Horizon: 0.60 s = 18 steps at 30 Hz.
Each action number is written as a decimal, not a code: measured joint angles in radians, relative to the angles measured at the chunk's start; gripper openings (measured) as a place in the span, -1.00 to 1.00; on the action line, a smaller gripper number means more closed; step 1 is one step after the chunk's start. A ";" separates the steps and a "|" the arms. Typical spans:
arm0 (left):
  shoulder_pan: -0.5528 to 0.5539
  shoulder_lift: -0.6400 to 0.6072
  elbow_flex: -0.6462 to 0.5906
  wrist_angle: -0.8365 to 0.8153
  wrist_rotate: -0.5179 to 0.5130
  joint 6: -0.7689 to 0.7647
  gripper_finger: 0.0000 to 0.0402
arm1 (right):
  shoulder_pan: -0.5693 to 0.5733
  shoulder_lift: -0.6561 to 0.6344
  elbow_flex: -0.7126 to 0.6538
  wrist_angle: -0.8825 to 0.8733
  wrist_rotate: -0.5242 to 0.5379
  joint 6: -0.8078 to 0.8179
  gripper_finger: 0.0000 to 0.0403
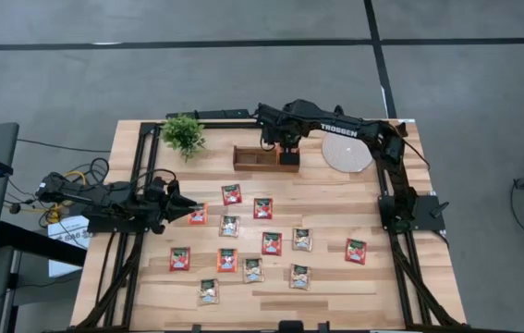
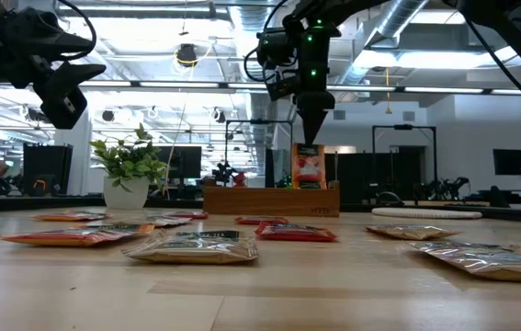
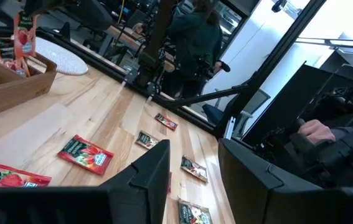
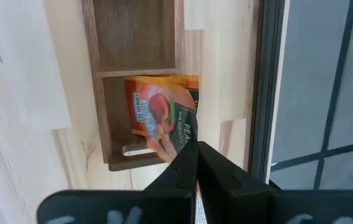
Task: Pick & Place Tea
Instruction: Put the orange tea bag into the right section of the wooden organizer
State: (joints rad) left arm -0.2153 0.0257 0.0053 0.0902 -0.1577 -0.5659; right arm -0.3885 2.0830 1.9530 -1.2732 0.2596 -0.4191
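One sachet: our right tool [image 4: 192, 149] pinches the orange sachet [image 4: 160, 115] by its edge over the tray [image 4: 101, 118].
Handling: we reckon light, floppy, crinkly.
Left tool [image 3: 192, 165]: released, waiting.

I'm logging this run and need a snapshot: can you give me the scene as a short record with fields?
Right gripper: over the wooden tray's end compartment, shut on an orange tea sachet standing upright in it
Left gripper: open, raised well above the table's left side, holding nothing
Loose sachets: about thirteen lying flat on the table
Other items: small plant, round pale disc
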 joint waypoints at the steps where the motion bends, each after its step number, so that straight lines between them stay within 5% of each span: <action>1: 0.000 0.000 0.000 0.000 0.000 0.000 -0.36 | 0.000 0.000 -0.002 0.002 0.000 0.000 -1.00; 18: 0.000 0.000 0.000 0.000 0.000 0.000 -0.36 | 0.015 0.000 -0.091 0.036 0.005 0.002 -1.00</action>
State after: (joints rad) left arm -0.2153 0.0257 0.0051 0.0902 -0.1577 -0.5659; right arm -0.3733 2.0834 1.8618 -1.2371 0.2645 -0.4166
